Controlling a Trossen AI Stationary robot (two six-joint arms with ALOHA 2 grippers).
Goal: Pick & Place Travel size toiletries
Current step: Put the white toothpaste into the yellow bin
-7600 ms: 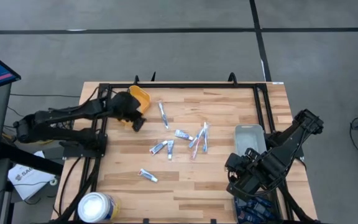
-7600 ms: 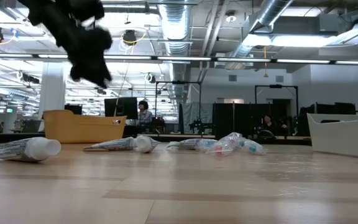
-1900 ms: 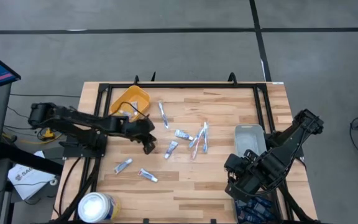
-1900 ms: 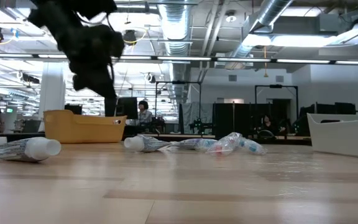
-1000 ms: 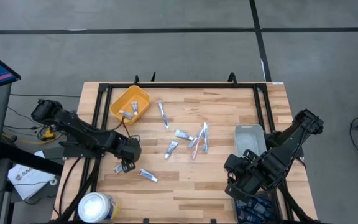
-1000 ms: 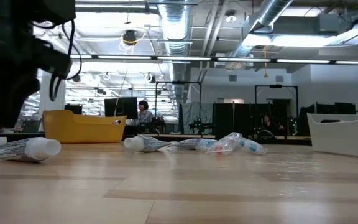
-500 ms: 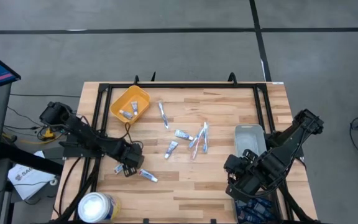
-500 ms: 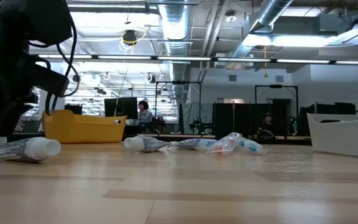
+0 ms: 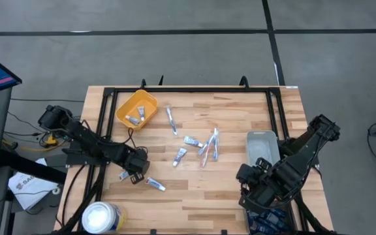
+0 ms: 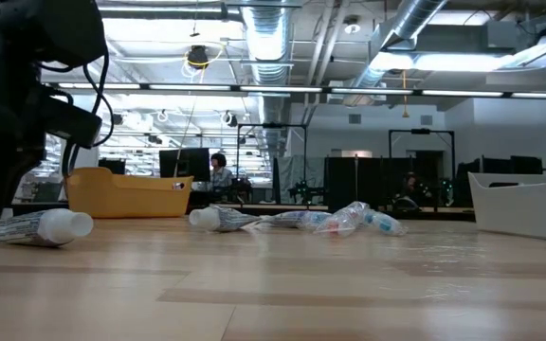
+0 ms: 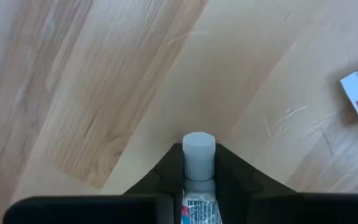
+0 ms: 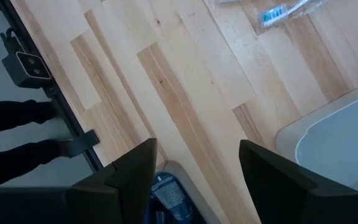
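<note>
Small white tube [image 11: 196, 180] looks light, soft-bodied w/ a hard ribbed cap; probably squashes if pinched hard and the glossy skin may slip. Best hold imo is across the shoulder just below the cap, where it's stiffest.

Left gripper [image 9: 134, 171] is low at the lower left of the table in the high view. Left wrist view: fingers [image 11: 160, 183] sit tight on both sides of the tube neck, cap poking out past the tips, so it's clamped on the tube. Can't tell whether the tube is lifted or resting on the wood.

Other toiletries:
- one more tube [image 9: 155, 185] just beside the left gripper, lower left of centre
- tube [image 9: 181, 155] plus a loose cluster [image 9: 205, 147] mid-table
- single packaged toothbrush up near the yellow bin [image 9: 147, 99], which already has a couple of tubes inside

Right gripper [image 12: 194, 180] waits at the lower right of the table, fingers partly open, holding nothing; a grey tray [image 9: 262, 145] lies just beside that arm. White tub [image 9: 102, 216] sits at the bottom left edge.

Low view: nearest tube [image 10: 41, 227] lies flat at left.
</note>
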